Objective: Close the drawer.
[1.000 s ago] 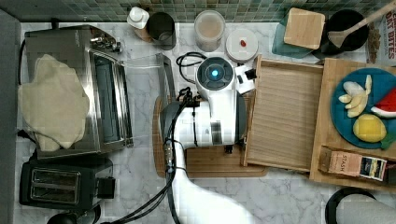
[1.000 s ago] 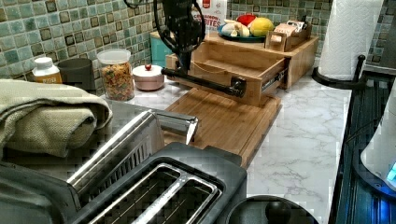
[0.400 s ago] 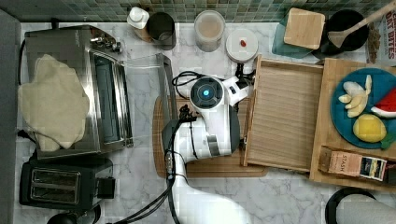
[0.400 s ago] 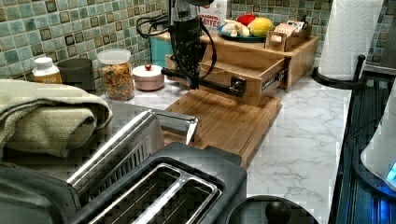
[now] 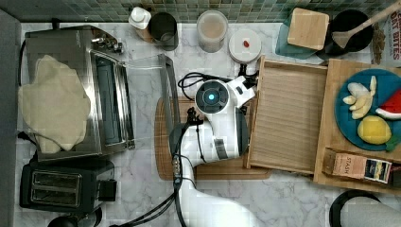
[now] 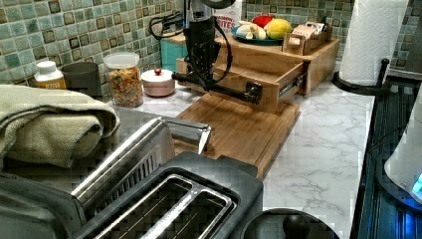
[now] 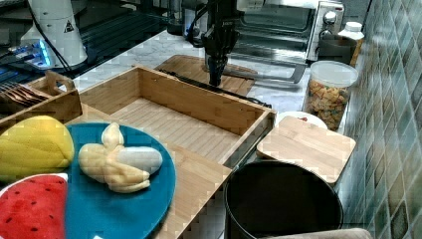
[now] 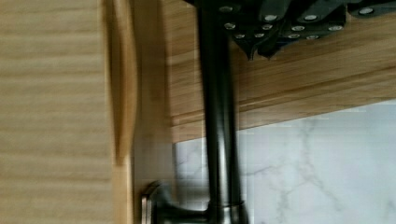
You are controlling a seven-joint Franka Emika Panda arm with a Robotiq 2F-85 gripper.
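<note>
Closing in, top view: arm nearer the drawer [image 5: 288,118], which is still pulled out | left view: gripper [image 6: 200,74] now down at the handle [image 6: 234,90] | wrist view: handle right beneath, jaws' state unclear | judgement: push ready to start.

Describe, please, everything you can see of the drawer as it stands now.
The drawer is a shallow rectangular tray of light wood with raised rim walls and a finely ribbed bottom, and nothing lies in it. It stands pulled out of the light wooden box that carries the blue plate, over the edge of the cutting board on the marble counter. A dark metal bar handle runs along its front. The pincer hangs at that handle, outside the front wall.
</note>
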